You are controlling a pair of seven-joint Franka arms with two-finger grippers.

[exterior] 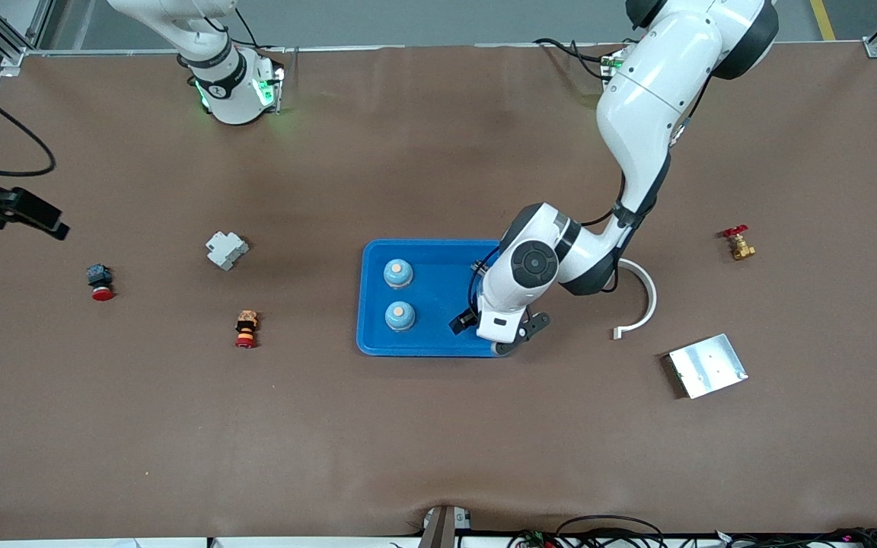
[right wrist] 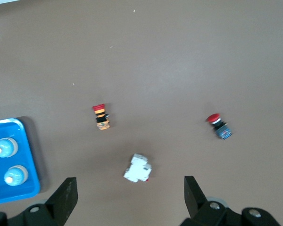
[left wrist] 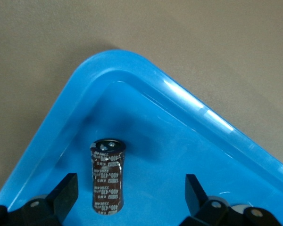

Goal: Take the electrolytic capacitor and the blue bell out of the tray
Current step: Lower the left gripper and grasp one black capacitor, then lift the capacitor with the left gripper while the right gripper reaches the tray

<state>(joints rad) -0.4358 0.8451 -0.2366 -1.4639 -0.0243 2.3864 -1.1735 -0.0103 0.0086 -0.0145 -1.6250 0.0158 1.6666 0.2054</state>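
Left gripper (left wrist: 127, 197) spread wide over the tray (left wrist: 217, 127) corner, electrolytic capacitor (left wrist: 107, 176) lying on its side, off-centre beside one finger; two blue bells (exterior: 399, 274) in tray; right gripper (right wrist: 127, 200) moving, wide open, empty.

left gripper (exterior: 501, 329) hangs over the blue tray (exterior: 438, 335) beside two blue bells (exterior: 398, 274).
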